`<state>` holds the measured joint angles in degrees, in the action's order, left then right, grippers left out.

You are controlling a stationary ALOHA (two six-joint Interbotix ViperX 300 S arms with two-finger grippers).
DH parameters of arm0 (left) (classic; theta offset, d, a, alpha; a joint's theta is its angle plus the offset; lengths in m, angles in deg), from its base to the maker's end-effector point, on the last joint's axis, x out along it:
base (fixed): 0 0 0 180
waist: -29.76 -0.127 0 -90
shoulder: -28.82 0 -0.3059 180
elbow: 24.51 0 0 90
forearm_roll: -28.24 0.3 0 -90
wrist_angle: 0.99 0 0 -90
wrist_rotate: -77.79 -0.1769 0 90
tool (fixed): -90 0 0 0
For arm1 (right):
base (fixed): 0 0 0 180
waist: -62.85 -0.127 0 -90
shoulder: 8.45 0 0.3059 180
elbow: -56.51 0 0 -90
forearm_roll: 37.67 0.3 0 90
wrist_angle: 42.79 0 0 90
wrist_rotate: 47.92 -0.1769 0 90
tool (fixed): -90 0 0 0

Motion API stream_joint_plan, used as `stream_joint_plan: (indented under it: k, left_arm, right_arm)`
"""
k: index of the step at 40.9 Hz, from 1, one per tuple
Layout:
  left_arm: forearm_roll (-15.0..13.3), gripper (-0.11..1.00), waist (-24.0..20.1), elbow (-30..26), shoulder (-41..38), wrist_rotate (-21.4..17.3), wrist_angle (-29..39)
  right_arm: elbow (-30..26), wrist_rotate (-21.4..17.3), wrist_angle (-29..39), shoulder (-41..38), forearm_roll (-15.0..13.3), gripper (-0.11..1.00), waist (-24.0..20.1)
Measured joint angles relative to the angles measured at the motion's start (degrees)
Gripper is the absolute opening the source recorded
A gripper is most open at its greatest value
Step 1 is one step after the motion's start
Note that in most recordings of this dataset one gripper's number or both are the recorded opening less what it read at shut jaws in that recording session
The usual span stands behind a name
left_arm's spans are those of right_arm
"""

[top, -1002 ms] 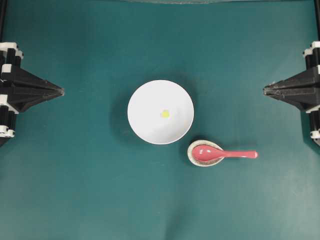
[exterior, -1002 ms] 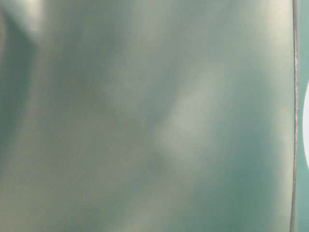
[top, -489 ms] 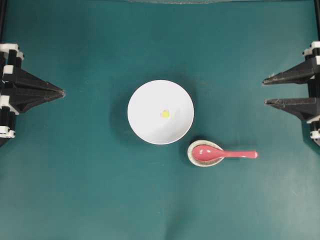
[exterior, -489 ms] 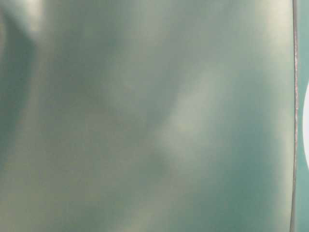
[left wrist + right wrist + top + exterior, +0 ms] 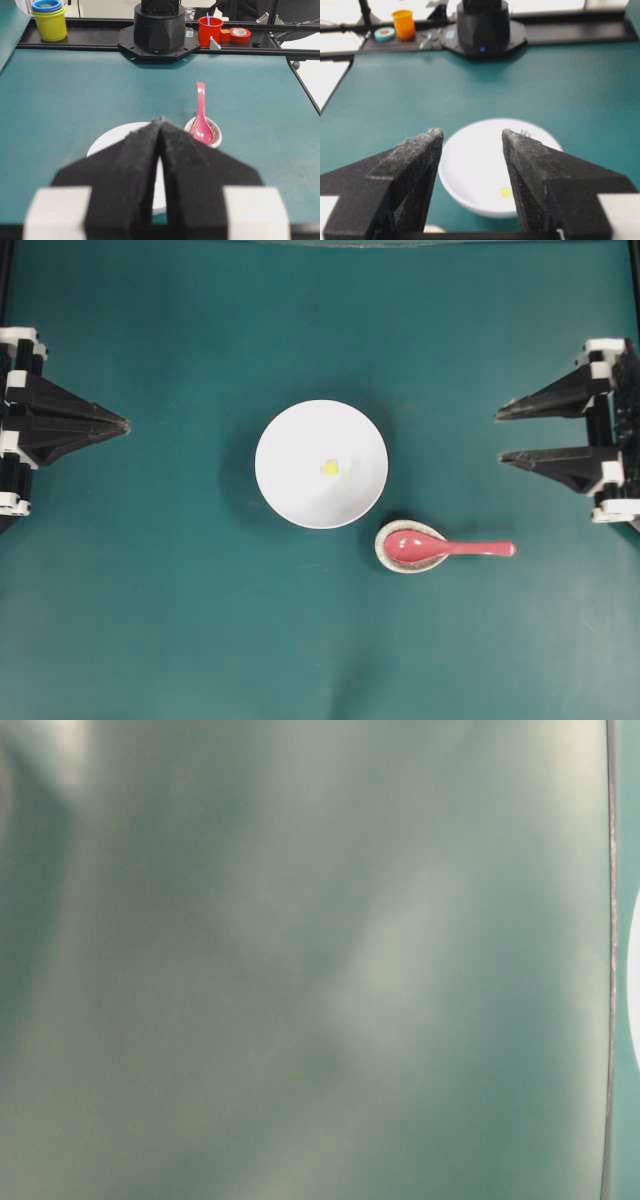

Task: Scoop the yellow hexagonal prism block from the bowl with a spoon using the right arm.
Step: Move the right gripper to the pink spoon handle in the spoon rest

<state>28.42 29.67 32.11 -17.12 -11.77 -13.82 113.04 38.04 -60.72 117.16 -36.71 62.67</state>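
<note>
- On the far left of the overhead view, the left gripper (image 5: pixel 125 425) is being kept pinched together to a single point, with nothing gripped, well apart from the dishes.
- Near the middle of the green mat (image 5: pixel 150 620), the bowl (image 5: pixel 290 490) is being occupied by just the yellow hexagonal prism block (image 5: pixel 331 467), which is being seen lying roughly at the centre of the bowl's floor.
- Just beside the bowl, to its lower right, the speckled spoon rest (image 5: pixel 384 556) is being used to cradle the scoop of the spoon (image 5: pixel 448 548), whose handle is being pointed out to the right, over the mat.
- At the far right, the right gripper (image 5: pixel 500 436) is being held wide apart with nothing between the fingers, well clear of the spoon.
- In the left wrist view, the closed fingers (image 5: pixel 135 165) are being shown covering most of the bowl, so the block is being hidden there, while the spoon and rest are being shown clearly; a yellow cup (image 5: pixel 49 22) and a red cup (image 5: pixel 210 31) are being caught at the back.
- In the right wrist view, the block (image 5: pixel 506 192) is being framed between the parted fingers (image 5: pixel 415 170), with an orange cup (image 5: pixel 404 24) at the back and the spoon out of shot.
- The table-level view is being filled by a blurry green haze, so nothing much can be told from it.
</note>
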Motion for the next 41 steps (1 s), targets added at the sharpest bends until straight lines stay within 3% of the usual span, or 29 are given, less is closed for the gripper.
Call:
stream_joint_plan:
  k: [20,28,41]
  left_arm:
    - [0.00,-0.01,0.00,0.09,0.00,0.35,0.35]
    - [0.00,-0.01,0.00,0.09,0.09,1.14,0.79]
    - [-0.09,-0.01,0.00,0.00,0.09,1.14,0.97]
  right_arm:
    - [1.05,-4.83,-11.87,-17.75,1.05,0.56,-5.98]
    - [3.52,-5.27,-18.54,-23.55,5.27,0.56,-8.35]
    - [7.91,-5.27,-34.28,-32.52,13.89,0.56,-16.61]
